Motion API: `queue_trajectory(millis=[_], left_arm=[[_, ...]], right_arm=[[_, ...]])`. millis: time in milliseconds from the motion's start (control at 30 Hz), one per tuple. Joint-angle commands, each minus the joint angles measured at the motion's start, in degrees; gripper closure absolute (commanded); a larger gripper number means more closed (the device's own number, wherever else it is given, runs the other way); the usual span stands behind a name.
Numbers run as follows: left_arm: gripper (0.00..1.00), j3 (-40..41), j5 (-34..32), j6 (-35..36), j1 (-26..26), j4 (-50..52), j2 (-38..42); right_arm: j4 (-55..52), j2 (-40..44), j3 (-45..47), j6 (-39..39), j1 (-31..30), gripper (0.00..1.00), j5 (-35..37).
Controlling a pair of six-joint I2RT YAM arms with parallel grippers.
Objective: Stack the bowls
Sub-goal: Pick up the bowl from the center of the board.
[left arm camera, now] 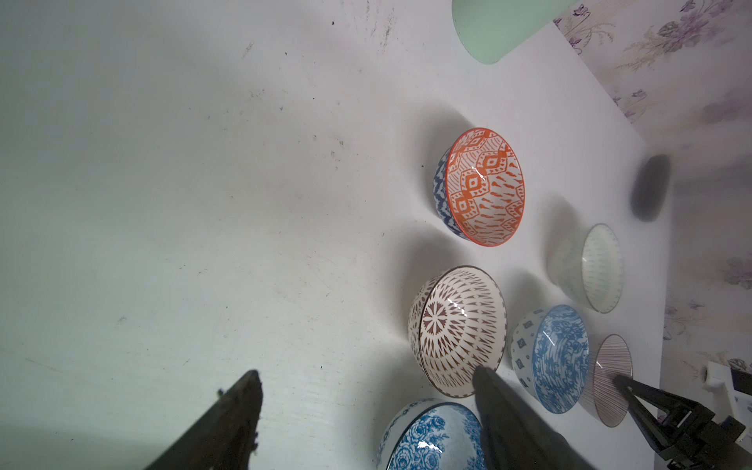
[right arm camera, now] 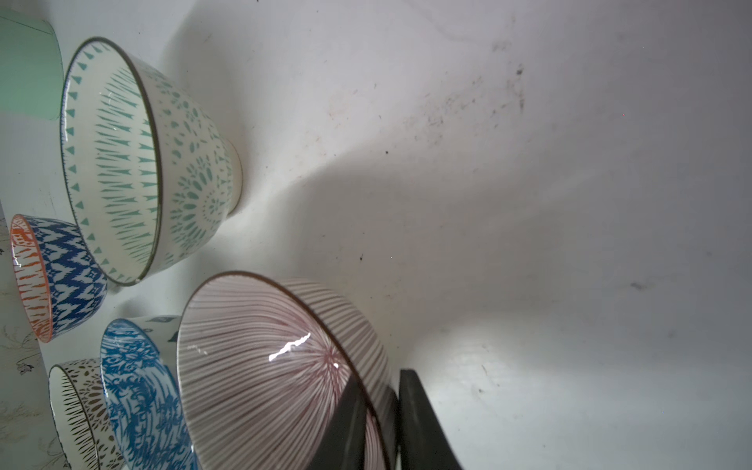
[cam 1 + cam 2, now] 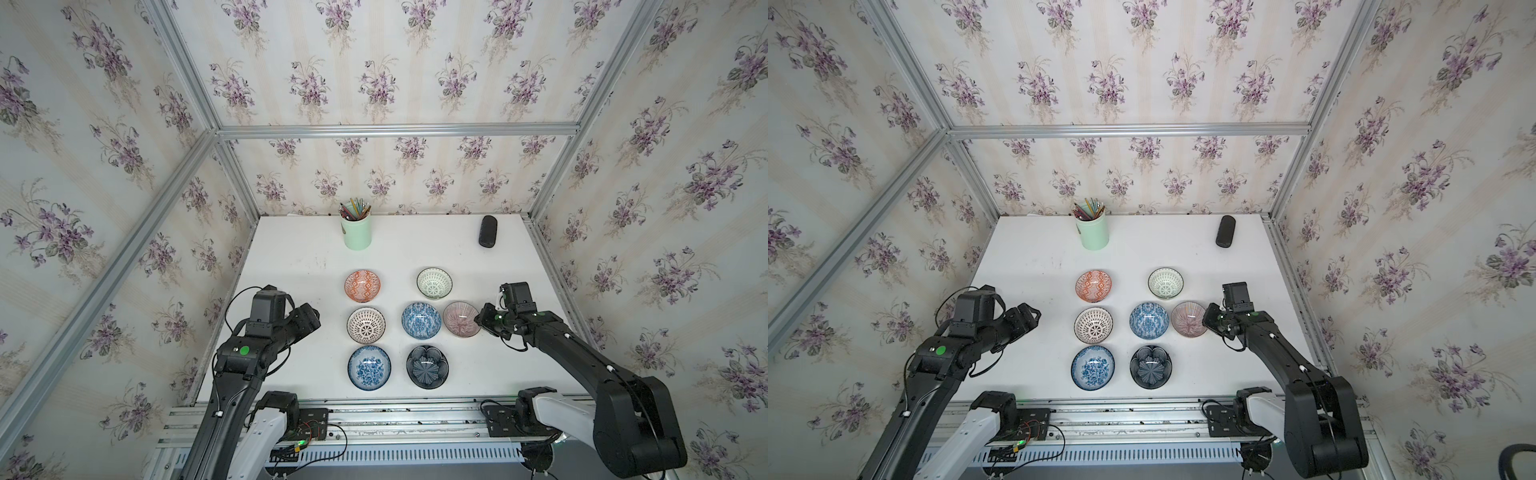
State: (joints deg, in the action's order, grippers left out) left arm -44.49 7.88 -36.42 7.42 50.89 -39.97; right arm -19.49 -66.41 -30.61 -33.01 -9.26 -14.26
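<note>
1. While all seven bowls sit apart on the counter [image 3: 291, 257], we judge that the first pick-up is in hand, and nothing is stacked yet.
2. The pink bowl [image 2: 264, 366] stands just beside the middle blue bowl [image 3: 421, 320], on the side of the right arm [image 3: 582, 357].
3. The right jaws pinch the pink bowl's rim, one finger [image 2: 346, 423] inside and one outside.
4. The left jaws hang wide and hold nothing, well away from the middle blue bowl, past the brown-and-white bowl [image 3: 365, 328].
5. Next, we think, we lift the pink bowl straight up, carry it over the middle blue bowl and lower it in gently.
</note>
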Motion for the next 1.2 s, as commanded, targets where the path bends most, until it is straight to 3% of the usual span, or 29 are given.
queue_trajectory(millis=[0,167,333,700,933,1167], left_arm=[[0.18,-0.38,-0.5,0.72,-0.04,0.69,0.01],[0.2,-0.87,0.18,0.38,-0.04,1.71,-0.16],[0.22,-3.05,2.78,1.07,-0.04,3.44,-1.05],[0.28,-13.75,19.96,8.36,-0.04,6.58,-6.14],[0.32,-24.62,23.03,8.87,4.07,9.72,-14.74],[0.39,-31.13,16.43,7.96,17.14,9.96,-23.38]], right_arm=[[-0.42,0.2,-0.34,-0.36,-0.06,0.85,0.03],[-1.33,1.34,-0.61,-0.94,-0.16,0.97,0.11],[-3.46,3.15,-1.75,-1.09,-0.48,1.0,-0.31],[-19.87,7.5,-16.06,4.01,-1.6,1.0,-1.74],[-25.54,3.27,-26.57,4.53,-14.23,1.0,2.75],[-26.38,-7.3,-36.52,2.08,-31.9,1.0,7.04]])
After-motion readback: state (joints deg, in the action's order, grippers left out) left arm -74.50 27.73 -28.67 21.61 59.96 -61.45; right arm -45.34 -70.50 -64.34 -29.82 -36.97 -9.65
